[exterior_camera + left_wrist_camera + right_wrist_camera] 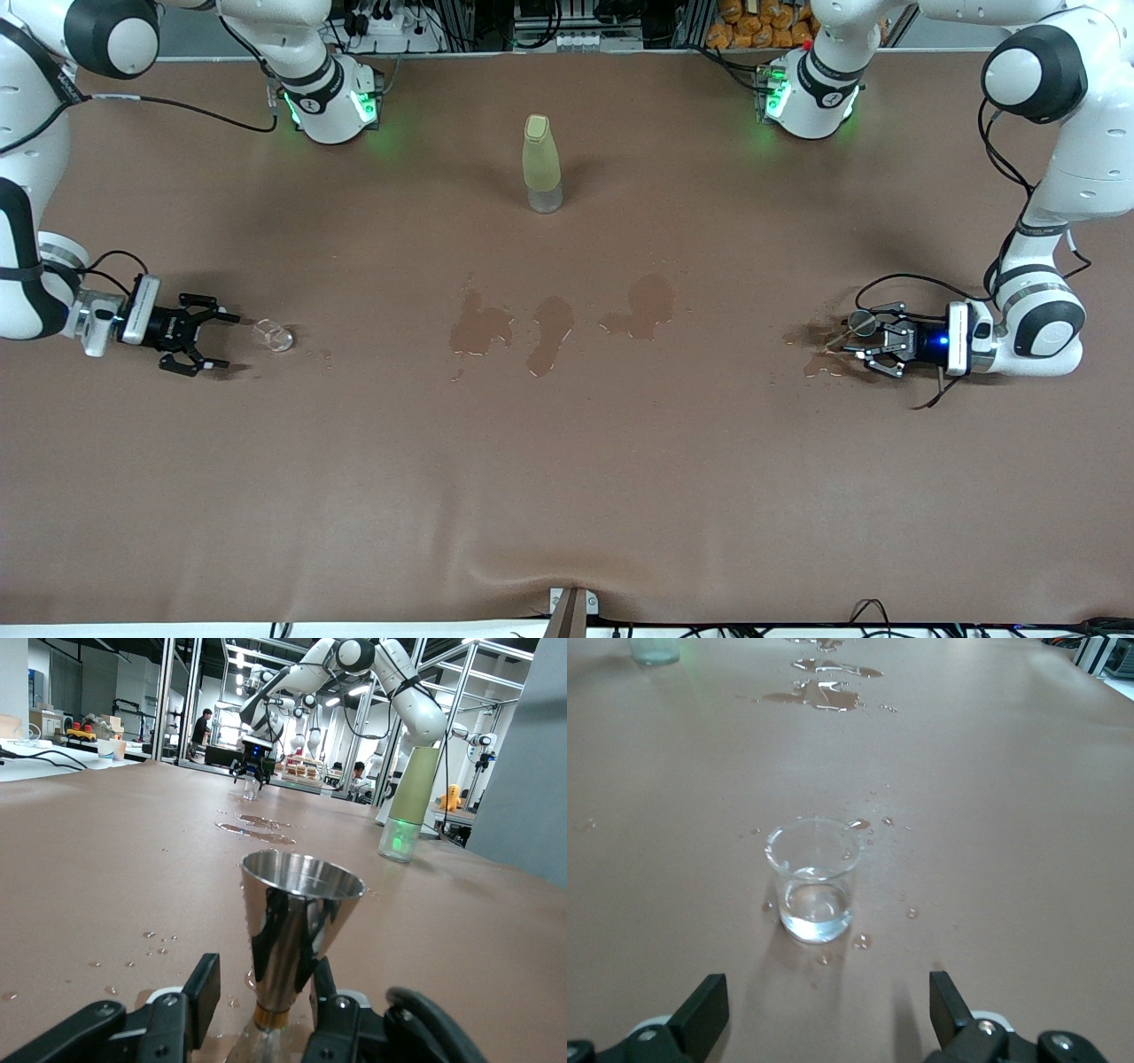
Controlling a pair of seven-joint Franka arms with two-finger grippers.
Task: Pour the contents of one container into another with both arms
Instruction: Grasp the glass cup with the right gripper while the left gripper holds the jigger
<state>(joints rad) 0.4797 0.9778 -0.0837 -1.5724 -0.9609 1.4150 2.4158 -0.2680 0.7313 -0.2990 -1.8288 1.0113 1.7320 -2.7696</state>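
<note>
Your left gripper [858, 341], right edge of the front view, sits low on the table [567, 496], fingers [202, 988] flanking a steel cup [297, 926]; grip uncertain. Your right gripper [205, 338], left edge, released, faces a small glass [813, 879]. Bottle [541, 164] upper centre

A robotics lab: aluminium frames [177, 700] and more robot arms [372, 673] around.
</note>
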